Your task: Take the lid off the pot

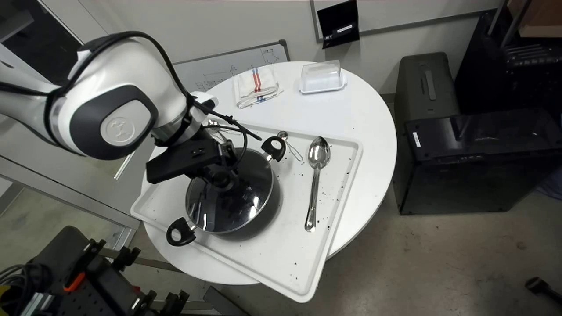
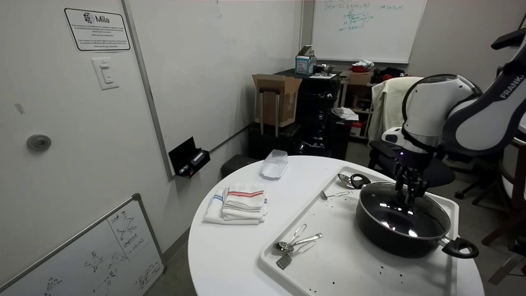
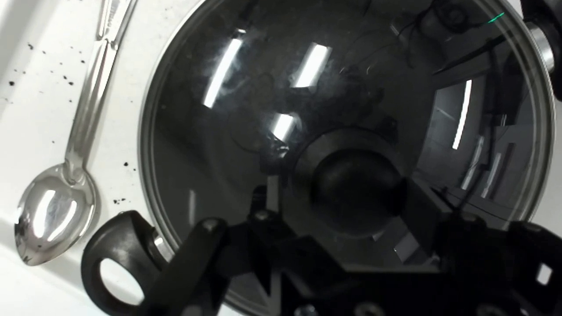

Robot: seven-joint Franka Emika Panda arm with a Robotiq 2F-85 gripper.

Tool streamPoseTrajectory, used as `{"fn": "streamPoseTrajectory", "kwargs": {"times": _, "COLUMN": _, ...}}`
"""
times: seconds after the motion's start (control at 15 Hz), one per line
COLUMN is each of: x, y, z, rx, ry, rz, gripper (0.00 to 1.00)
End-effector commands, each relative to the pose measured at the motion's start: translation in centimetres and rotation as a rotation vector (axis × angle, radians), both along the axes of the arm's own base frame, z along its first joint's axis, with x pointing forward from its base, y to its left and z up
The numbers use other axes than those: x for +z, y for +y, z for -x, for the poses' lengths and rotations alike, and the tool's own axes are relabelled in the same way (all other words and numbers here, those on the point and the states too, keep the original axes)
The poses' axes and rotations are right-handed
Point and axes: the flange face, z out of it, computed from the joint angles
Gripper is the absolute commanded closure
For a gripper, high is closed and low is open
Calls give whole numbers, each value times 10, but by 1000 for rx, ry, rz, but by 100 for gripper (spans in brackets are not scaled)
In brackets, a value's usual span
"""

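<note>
Your end effector [image 3: 344, 193] stands at the dark knob [image 3: 355, 191] of the glass lid [image 3: 246, 131] — fingers [image 3: 423, 206] apart, one to each side; whether either touches it, you cannot tell. Lid sits on the black pot [image 2: 394, 242], covering it. You have the pot on the white tray [image 1: 272, 259], tray on the table [image 1: 373, 109]. Metal spoon [image 1: 314, 188] lies near the pot — apart from it.

The lid [image 3: 342, 109] is smooth, glossy glass with a shiny metal rim [image 3: 145, 131]; its knob [image 3: 355, 193] looks duller. The pot [image 2: 386, 238] has a matt wall and smooth handles [image 3: 123, 245] that look like plastic. The large spoon [image 1: 315, 182] near the edge of the tray [image 1: 268, 254] is mirror-polished metal; the tray looks like smooth plastic. Near the smooth table's [image 1: 373, 123] edge lie matt cloth towels [image 2: 244, 201] and a box [image 1: 322, 75] with a see-through plastic cover.
</note>
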Motion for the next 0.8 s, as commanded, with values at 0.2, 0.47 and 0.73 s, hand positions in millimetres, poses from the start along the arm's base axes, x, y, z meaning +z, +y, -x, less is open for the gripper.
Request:
{"fn": "streamPoseTrajectory", "kwargs": {"times": 0.2, "x": 0, "y": -3, "z": -4, "rx": 5, "ry": -31, "rz": -2, "gripper": 75}}
{"fn": "streamPoseTrajectory", "kwargs": {"times": 0.47, "x": -1, "y": -10, "z": -5, "rx": -6, "ry": -31, "rz": 9, "gripper": 75}}
{"fn": "streamPoseTrajectory", "kwargs": {"times": 0.73, "x": 0, "y": -22, "z": -5, "rx": -25, "ry": -33, "rz": 23, "gripper": 75}}
